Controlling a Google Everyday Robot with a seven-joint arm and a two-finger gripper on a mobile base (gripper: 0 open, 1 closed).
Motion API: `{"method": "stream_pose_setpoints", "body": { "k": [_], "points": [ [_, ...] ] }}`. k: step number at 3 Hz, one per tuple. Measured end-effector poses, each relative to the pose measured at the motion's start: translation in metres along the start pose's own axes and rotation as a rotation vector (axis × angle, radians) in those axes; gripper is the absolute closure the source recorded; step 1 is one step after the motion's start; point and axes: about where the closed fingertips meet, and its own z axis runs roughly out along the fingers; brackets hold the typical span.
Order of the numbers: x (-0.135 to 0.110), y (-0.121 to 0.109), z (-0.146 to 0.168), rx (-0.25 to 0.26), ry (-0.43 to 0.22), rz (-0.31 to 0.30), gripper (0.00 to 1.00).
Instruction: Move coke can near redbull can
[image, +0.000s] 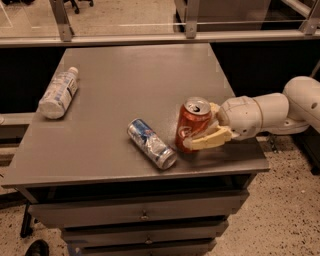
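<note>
Near the front right part of the flat grey table (140, 75) stands the red aluminium coke can (193, 126) with white script and a silver top, upright but leaning slightly. The pale two-finger gripper (201, 126) is opening around it from the right: one yellowish finger (209, 141) crosses the can's lower front, while the other shows only partly behind its upper right edge. Whether the can's base sits flat on the table cannot be told.

Just to the left, near but apart, the slim silver-and-blue redbull can (151, 143) lies on its side, set diagonally. The rounded white arm (265, 112) reaches in from the right edge. Well apart, at the table's left side, a clear plastic bottle with a white label (59, 92) lies on its side. Below the tabletop are grey drawers (145, 216).
</note>
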Motion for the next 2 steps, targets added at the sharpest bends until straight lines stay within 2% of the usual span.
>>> {"method": "stream_pose_setpoints", "body": {
  "k": [1,2],
  "points": [
    [-0.0002,-0.0001,-0.0003,0.000,0.005,-0.010,0.11],
    [-0.0005,-0.0011,-0.0008,0.002,0.008,-0.016,0.00]
  ]
}}
